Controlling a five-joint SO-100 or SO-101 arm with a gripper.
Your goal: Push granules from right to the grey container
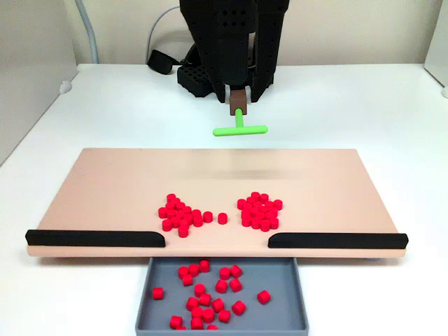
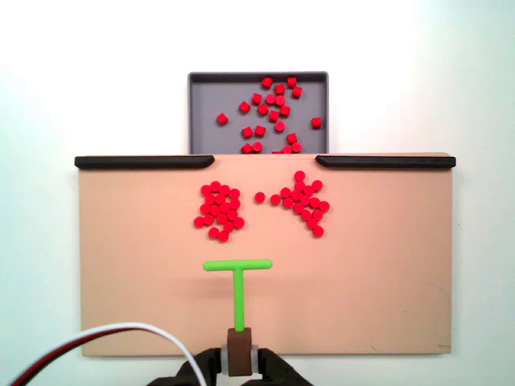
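The red granules lie in two clusters on the beige board (image 1: 105, 189), one on the left (image 1: 180, 214) (image 2: 219, 211) and one on the right (image 1: 259, 211) (image 2: 303, 206), with a single piece between them. More granules rest inside the grey container (image 1: 283, 283) (image 2: 211, 96), which sits at the gap between the two black strips. My gripper (image 1: 239, 98) (image 2: 240, 362) is shut on the brown handle of the green T-shaped stick (image 1: 240, 129) (image 2: 238, 277). The stick's crossbar hangs above the board on the arm's side of the clusters, apart from them.
Two black strips (image 1: 94, 238) (image 1: 336, 240) line the board's edge beside the container, with a gap between them. The arm's black base (image 1: 210, 73) stands behind the board. A white and red cable (image 2: 121, 334) curves near the base. White table surrounds the board.
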